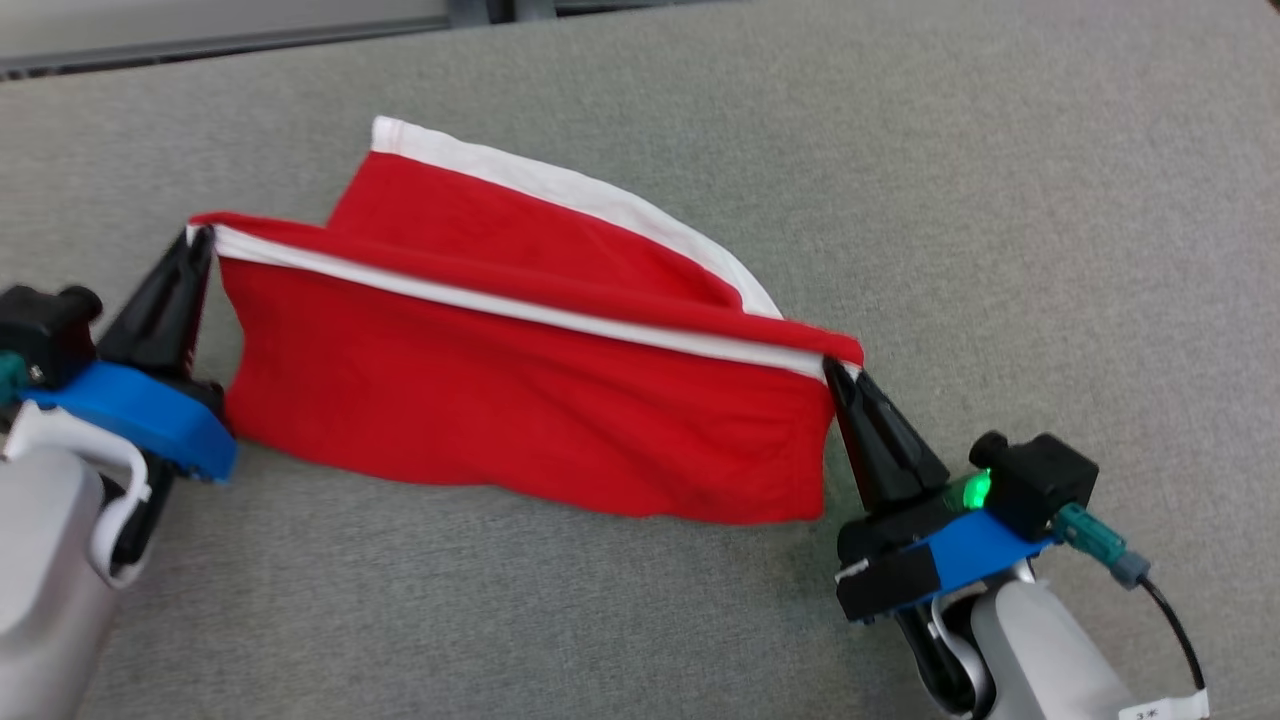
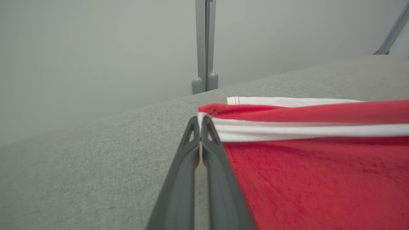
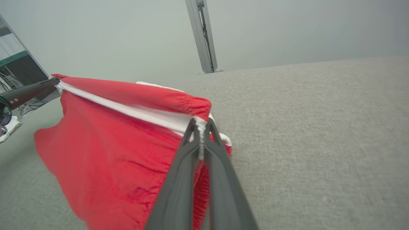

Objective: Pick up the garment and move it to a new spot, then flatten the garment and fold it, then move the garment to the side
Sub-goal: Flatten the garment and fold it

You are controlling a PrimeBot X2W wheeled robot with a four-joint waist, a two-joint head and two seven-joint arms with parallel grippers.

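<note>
The garment (image 1: 520, 400) is red with white trim and hangs stretched between my two grippers above the grey table. My left gripper (image 1: 203, 238) is shut on the garment's left top corner; its fingers pinch the white band (image 2: 200, 123). At the opposite top corner my right gripper (image 1: 832, 368) is shut on the white edge (image 3: 201, 126). The front panel hangs down to the table, and a rear part with a white hem (image 1: 560, 185) lies on the surface behind. The right wrist view shows the red cloth (image 3: 111, 159) sagging and the left gripper's fingers (image 3: 28, 91) at the far corner.
The grey fabric-covered table (image 1: 1000, 200) stretches all round. Its far edge (image 1: 200, 45) runs along the top of the head view. A metal post (image 2: 204, 48) stands beyond the table's far side, and shelving (image 3: 19, 70) shows off to one side in the right wrist view.
</note>
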